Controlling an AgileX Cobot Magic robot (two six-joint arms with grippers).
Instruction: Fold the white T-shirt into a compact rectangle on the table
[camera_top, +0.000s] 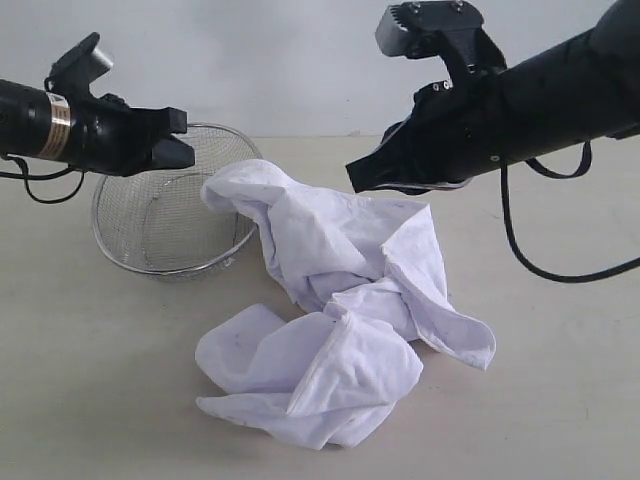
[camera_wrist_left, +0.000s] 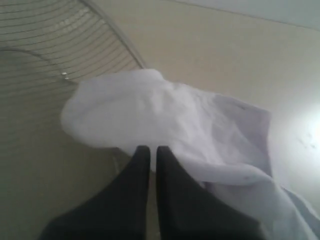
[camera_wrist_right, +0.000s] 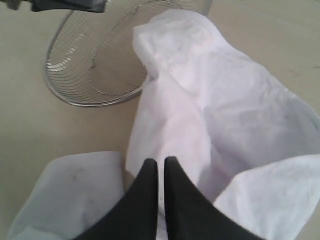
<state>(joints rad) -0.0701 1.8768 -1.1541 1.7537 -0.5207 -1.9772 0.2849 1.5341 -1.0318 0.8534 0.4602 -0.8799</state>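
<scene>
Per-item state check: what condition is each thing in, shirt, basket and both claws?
wire-mesh basket: upright on the table.
white T-shirt: crumpled, unfolded, one end over the basket's rim.
left claw: shut, no cloth visibly pinched.
right claw: shut, over the shirt, no cloth visibly pinched.

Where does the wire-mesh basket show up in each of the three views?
Exterior view: the wire-mesh basket sits left of centre, behind the white T-shirt.
Left wrist view: its mesh wall shows beyond the shirt fold.
Right wrist view: most of it shows beyond the shirt.
Shared landmark: the shirt fold covering part of the basket's rim.
</scene>
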